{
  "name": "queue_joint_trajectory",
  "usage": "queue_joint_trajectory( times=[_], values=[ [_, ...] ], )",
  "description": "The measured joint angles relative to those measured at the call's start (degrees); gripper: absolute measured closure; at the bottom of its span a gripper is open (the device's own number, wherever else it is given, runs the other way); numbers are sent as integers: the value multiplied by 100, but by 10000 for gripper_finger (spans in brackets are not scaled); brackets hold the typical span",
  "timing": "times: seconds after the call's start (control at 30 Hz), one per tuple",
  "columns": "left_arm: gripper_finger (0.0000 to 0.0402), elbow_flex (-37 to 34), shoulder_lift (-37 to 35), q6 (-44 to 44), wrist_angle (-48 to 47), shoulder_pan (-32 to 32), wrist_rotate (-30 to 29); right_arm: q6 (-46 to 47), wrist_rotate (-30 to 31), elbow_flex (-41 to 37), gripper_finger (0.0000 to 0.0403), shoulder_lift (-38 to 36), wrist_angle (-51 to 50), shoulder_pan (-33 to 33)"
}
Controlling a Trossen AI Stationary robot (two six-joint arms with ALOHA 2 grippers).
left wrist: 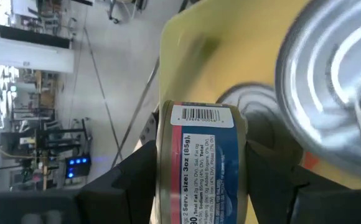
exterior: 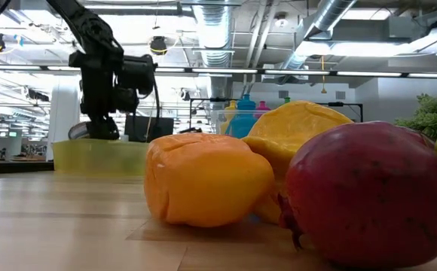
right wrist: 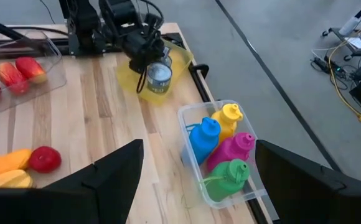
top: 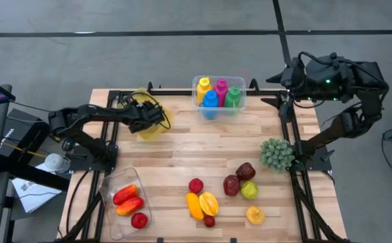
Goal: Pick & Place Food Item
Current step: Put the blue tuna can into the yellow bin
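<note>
Far left on the table, a clear tray holds red fruit. Next, the left hand hangs over the yellow bin, its fingers closed round a small labelled can held on its side; other cans lie in the bin below. To do this well, I'd lift straight up until clear of the bin wall before swinging away, grip unchanged. Farther right, the right hand waits wide open and empty near the bottle tub
</note>
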Motion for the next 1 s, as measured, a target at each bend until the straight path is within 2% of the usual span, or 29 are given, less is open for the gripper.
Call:
queue_joint_trajectory(
  times=[0.27,1.0],
  values=[
    [213,-38,170,219,802,37,-73,77,-4,5,101,71,-1,-1],
    [210,-36,168,757,1246,434,109,78,-4,3,101,72,-1,198]
  ],
)
